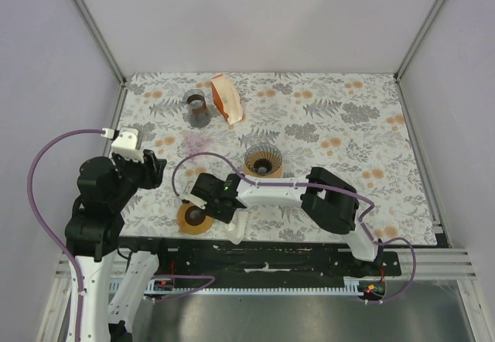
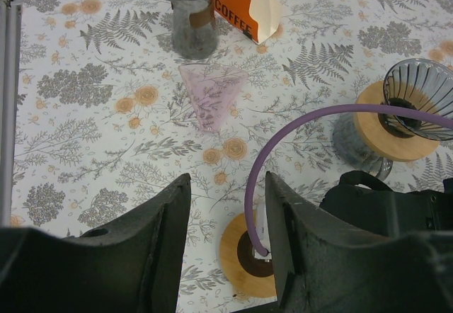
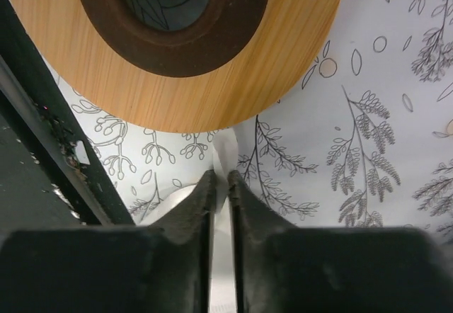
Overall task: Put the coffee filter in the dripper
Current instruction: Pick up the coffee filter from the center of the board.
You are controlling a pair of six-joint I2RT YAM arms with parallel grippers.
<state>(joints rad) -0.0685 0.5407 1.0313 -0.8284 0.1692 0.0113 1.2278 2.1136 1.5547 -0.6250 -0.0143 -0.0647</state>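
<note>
A white paper coffee filter (image 3: 225, 158) stands pinched between the fingers of my right gripper (image 3: 221, 178), just beside a flat wooden ring (image 3: 297, 44) near the table's front edge. In the top view the right gripper (image 1: 203, 203) reaches left to that ring (image 1: 192, 218). The dripper (image 1: 263, 160), ribbed glass in a wooden collar, stands at the table's middle and shows at the right of the left wrist view (image 2: 417, 100). My left gripper (image 2: 226, 185) hangs open over the left of the table, with nothing between its fingers.
A glass pitcher (image 1: 196, 106) and an orange coffee bag (image 1: 228, 98) stand at the back. A pink see-through cone (image 2: 209, 97) lies on the cloth in front of them. A purple cable (image 2: 283, 136) arches over the ring. The black front rail (image 3: 42, 157) runs beside the right gripper.
</note>
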